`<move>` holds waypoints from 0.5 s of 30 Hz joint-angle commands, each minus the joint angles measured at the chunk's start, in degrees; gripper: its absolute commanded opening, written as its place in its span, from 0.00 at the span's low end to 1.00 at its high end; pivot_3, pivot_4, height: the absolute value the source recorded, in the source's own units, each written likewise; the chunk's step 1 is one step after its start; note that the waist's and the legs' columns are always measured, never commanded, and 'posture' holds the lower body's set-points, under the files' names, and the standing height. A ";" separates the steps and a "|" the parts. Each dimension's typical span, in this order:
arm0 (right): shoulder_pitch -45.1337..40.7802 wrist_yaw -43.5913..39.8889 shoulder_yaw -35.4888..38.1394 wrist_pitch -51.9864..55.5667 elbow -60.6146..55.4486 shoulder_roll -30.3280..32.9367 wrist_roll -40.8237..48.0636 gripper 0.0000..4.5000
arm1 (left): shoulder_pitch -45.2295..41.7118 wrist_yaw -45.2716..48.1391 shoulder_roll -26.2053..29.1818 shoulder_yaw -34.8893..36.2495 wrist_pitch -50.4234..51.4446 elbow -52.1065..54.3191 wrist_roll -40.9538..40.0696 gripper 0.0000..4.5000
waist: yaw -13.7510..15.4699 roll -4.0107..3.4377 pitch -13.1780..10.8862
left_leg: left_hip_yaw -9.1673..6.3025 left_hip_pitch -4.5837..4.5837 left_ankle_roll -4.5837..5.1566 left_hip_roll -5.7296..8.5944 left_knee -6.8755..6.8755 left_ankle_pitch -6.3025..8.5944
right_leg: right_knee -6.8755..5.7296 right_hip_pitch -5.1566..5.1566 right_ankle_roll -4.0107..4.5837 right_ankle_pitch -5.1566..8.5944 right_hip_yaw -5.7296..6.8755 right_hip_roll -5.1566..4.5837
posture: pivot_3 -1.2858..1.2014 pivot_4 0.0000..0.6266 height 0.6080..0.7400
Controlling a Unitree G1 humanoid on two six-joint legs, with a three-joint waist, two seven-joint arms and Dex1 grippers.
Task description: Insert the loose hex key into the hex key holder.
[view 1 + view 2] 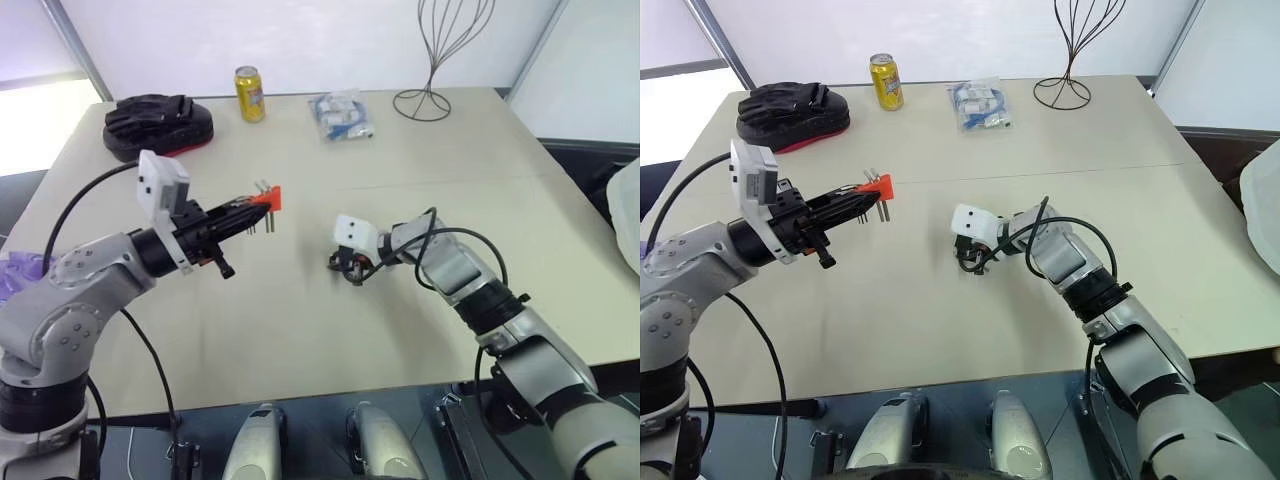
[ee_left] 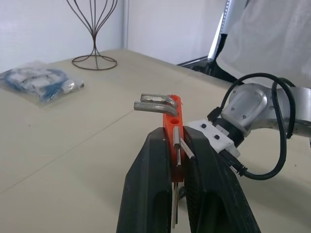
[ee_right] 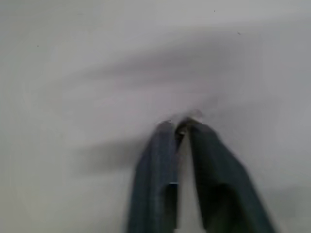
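Observation:
My left gripper [image 1: 243, 212] is held above the table at the left, shut on the orange-red hex key holder [image 1: 267, 198]. In the left wrist view the holder [image 2: 173, 122] sits clamped between both black fingers [image 2: 150, 184], with two bent keys sticking out near its far end. My right gripper [image 1: 350, 270] is tipped down at the middle of the table, its fingertips on the surface. They are closing in the right wrist view, tips [image 3: 165, 128] nearly together on the tabletop. The loose hex key is hidden; I cannot make it out at those tips.
At the table's far side stand a yellow can [image 1: 250, 94], a black padded mitt [image 1: 158, 125], a clear bag of small parts [image 1: 343, 115] and a wire stand [image 1: 425, 100]. A purple item [image 1: 20, 270] lies at the left edge.

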State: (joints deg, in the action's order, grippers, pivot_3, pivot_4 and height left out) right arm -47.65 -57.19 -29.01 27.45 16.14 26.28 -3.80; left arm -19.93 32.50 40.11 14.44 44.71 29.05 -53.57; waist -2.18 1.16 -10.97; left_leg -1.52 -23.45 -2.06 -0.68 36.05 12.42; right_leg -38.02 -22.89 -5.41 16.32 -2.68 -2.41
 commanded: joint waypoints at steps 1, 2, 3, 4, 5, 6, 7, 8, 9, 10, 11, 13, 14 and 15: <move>0.35 0.52 -0.25 1.21 1.54 0.33 -2.40 0.01 | -0.15 0.12 0.73 1.68 -0.72 1.65 -0.61 0.00 | 0.01 0.00 0.00 | -0.01 0.01 0.00 0.00 0.01 0.00 | 0.00 0.01 0.00 0.00 0.01 0.00 | 0.52 0.24 1.00; 0.52 0.54 -0.14 1.32 1.31 0.36 -2.45 0.01 | -0.09 0.17 0.71 1.65 -0.78 1.64 -0.59 0.00 | 0.00 0.00 0.00 | -0.01 0.01 0.00 0.00 0.00 0.00 | 0.01 0.02 0.00 0.00 0.02 0.00 | 0.52 0.24 1.00; 0.90 1.37 0.61 0.95 0.91 0.21 -2.30 0.01 | -0.07 0.26 0.68 1.58 -0.88 1.53 -0.50 0.00 | 0.00 0.00 0.00 | -0.01 0.01 0.00 0.00 0.00 0.00 | 0.01 0.02 0.00 0.00 0.01 0.00 | 0.52 0.24 1.00; 1.22 2.61 1.66 0.42 0.72 -0.17 -2.02 0.01 | -0.12 0.32 0.61 1.50 -0.95 1.39 -0.44 0.00 | 0.01 0.00 0.00 | -0.02 0.01 0.00 0.00 0.00 0.00 | 0.01 0.02 0.00 0.00 0.02 0.00 | 0.52 0.24 1.00; 1.54 5.83 4.09 -2.37 0.96 -1.19 -1.38 0.01 | -0.30 0.41 0.44 1.28 -1.17 1.04 -0.19 0.00 | 0.01 0.00 0.00 | -0.02 0.01 0.00 0.00 0.00 0.00 | 0.01 0.02 0.00 0.00 0.02 0.00 | 0.52 0.24 1.00; 1.78 8.15 5.81 -4.42 1.17 -1.97 -0.98 0.01 | -0.38 0.50 0.33 1.17 -1.33 0.80 -0.03 0.00 | 0.01 0.00 0.00 | -0.02 0.01 0.00 0.00 0.00 0.00 | 0.01 0.02 0.00 0.00 0.02 0.00 | 0.52 0.24 1.00; 1.96 10.43 7.47 -6.64 1.44 -2.77 -0.63 0.01 | -0.46 0.54 0.18 1.06 -1.54 0.56 0.16 0.00 | 0.00 0.00 0.00 | -0.02 0.00 0.00 -0.01 0.00 0.00 | 0.01 0.01 0.00 0.00 0.02 -0.01 | 0.52 0.24 1.00; 2.01 15.10 11.35 -10.51 1.60 -4.57 0.79 0.01 | -0.75 0.35 -0.41 0.77 -2.14 -0.02 0.70 0.00 | -0.05 0.00 0.00 | -0.01 0.00 0.00 0.00 -0.01 0.00 | 0.01 0.00 0.00 0.00 0.01 -0.01 | 0.52 0.24 1.00; 2.00 18.75 14.54 -13.63 1.53 -6.02 1.98 0.01 | -1.00 0.18 -0.90 0.46 -2.65 -0.50 1.23 0.00 | -0.07 -0.01 -0.01 | 0.00 -0.02 0.00 0.01 -0.01 0.00 | 0.01 -0.03 0.00 0.00 0.01 -0.01 | 0.52 0.24 1.00; 1.98 22.01 17.35 -16.38 1.36 -7.28 2.87 0.01 | -1.22 0.05 -1.35 0.15 -3.09 -0.90 1.73 0.00 | -0.08 -0.02 -0.02 | 0.00 -0.05 0.00 0.01 -0.02 0.00 | 0.01 -0.07 0.00 0.00 0.00 -0.01 | 0.52 0.24 1.00; 1.98 23.95 18.98 -18.16 1.36 -8.12 3.27 0.01 | -1.31 0.05 -1.60 0.00 -3.37 -1.16 2.07 0.00 | -0.09 -0.02 -0.02 | 0.01 -0.12 -0.01 0.01 -0.03 0.00 | 0.00 -0.15 0.00 0.00 -0.01 -0.01 | 0.52 0.24 1.00; 1.17 28.59 23.47 -20.21 0.14 -10.17 4.99 0.01 | -1.78 0.09 -2.35 -0.64 -3.86 -1.79 3.00 0.00 | -0.14 -0.01 -0.02 | 0.01 -0.16 -0.01 0.01 -0.04 0.00 | 0.00 -0.19 -0.01 -0.01 -0.01 0.01 | 0.52 0.24 1.00; 0.62 30.80 25.70 -20.89 -0.64 -11.16 6.07 0.01 | -2.02 0.15 -2.69 -0.97 -4.10 -2.11 3.48 0.00 | -0.15 -0.02 -0.02 | 0.01 -0.16 -0.01 0.00 -0.07 0.00 | 0.02 -0.20 -0.01 -0.01 -0.02 0.01 | 0.52 0.24 1.00; 0.17 32.60 27.53 -20.50 -1.73 -12.00 7.00 0.01 | -2.24 0.21 -2.99 -1.24 -4.37 -2.42 3.96 0.00 | -0.11 -0.02 -0.02 | 0.01 -0.17 -0.01 -0.01 -0.09 0.00 | 0.02 -0.20 -0.01 -0.01 -0.02 0.00 | 0.52 0.24 1.00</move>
State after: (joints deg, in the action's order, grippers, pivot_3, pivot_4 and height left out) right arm -45.29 -28.15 -5.28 8.52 18.23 15.15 0.72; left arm -21.12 32.49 37.36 13.12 41.93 26.35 -50.38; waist -2.29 1.14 -11.00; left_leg -1.51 -23.62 -2.07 -0.70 35.94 12.42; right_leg -38.00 -23.10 -5.42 16.32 -2.70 -2.42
